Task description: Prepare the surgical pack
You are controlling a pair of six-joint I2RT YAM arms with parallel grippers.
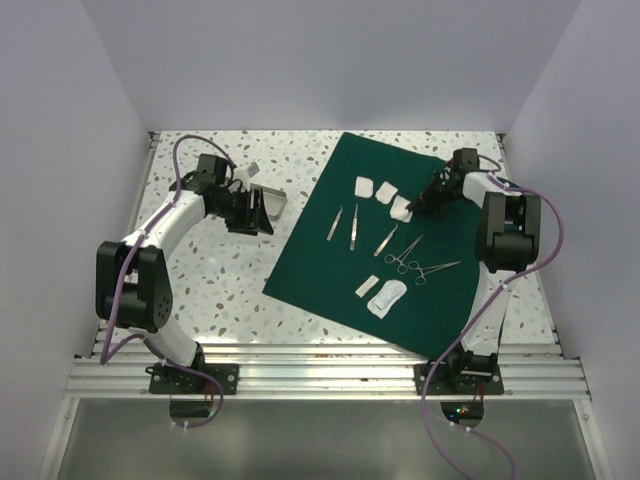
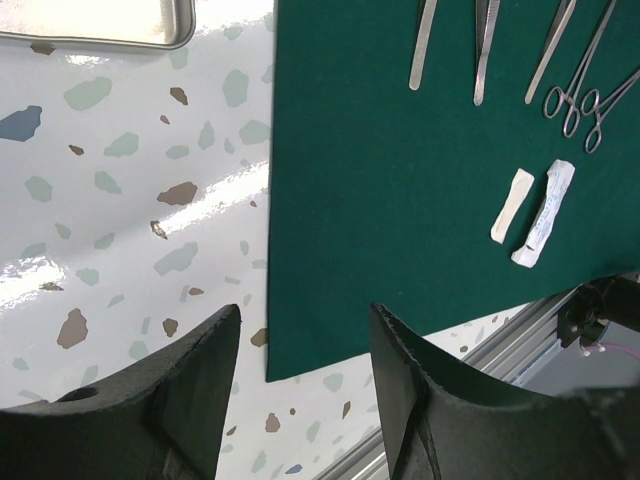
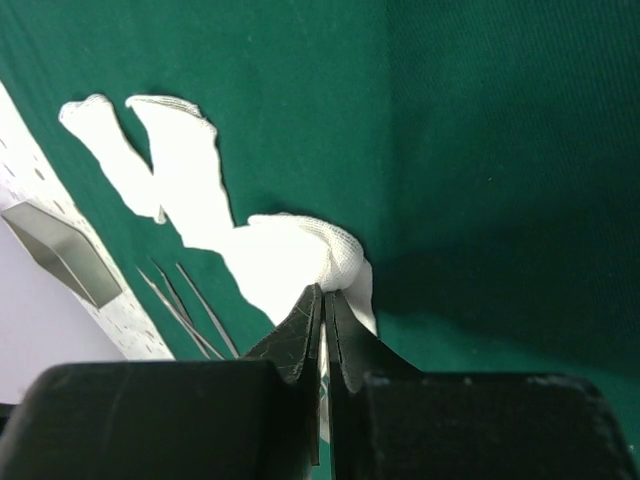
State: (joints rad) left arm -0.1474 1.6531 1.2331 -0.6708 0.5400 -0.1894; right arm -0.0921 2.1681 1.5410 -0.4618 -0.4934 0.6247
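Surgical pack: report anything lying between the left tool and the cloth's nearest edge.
Nothing visible does. The open left tool hangs over bare table right at the edge of the surgical pack; the metal tray sits off to the side. The right tool, shut on gauze, is farther in on the cloth.

The surgical pack (image 1: 320, 270) is a dark green cloth, matt and finely woven; the table (image 1: 215, 275) under it is glossy and smooth, with a speckled stone pattern; the tray (image 2: 100, 25) is brushed metal; the instruments (image 1: 353, 228) are shiny bare metal; the gauze pad (image 3: 290, 255) is a white, soft fabric with visible mesh; the left gripper (image 2: 303, 335) has black matt fingers (image 2: 190, 400), slightly grainy.
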